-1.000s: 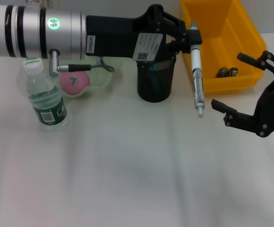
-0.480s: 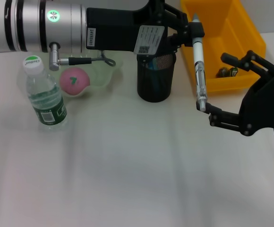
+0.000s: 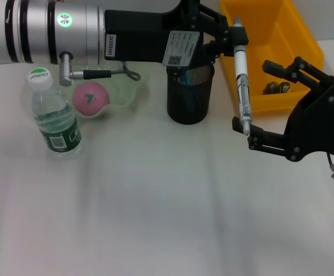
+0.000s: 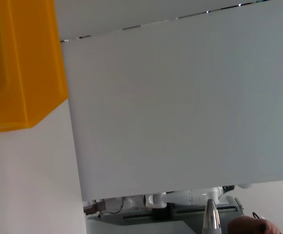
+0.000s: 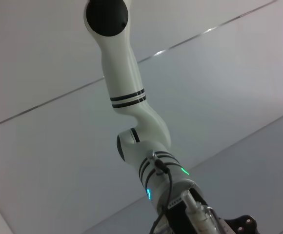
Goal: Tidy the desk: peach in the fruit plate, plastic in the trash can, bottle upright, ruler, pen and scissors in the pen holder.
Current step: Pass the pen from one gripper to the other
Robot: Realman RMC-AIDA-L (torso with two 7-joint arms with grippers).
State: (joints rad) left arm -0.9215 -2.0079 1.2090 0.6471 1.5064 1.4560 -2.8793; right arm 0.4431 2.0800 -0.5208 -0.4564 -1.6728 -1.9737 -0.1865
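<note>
My left gripper is shut on the top of a white and clear pen, which hangs upright in the air between the black mesh pen holder and the yellow trash can. My right gripper stands open, close to the pen's lower half. The pink peach lies in the clear fruit plate. At the left the bottle stands upright. Ruler, scissors and plastic are out of view. The right wrist view shows the pen on the left arm.
A small dark object lies inside the yellow trash can, whose corner also shows in the left wrist view. The left arm spans the back of the table above the plate and the holder.
My right gripper has moved left to the pen, so its open fingers are now close to the lower half. The left gripper rose slightly with the pen, then held still.
</note>
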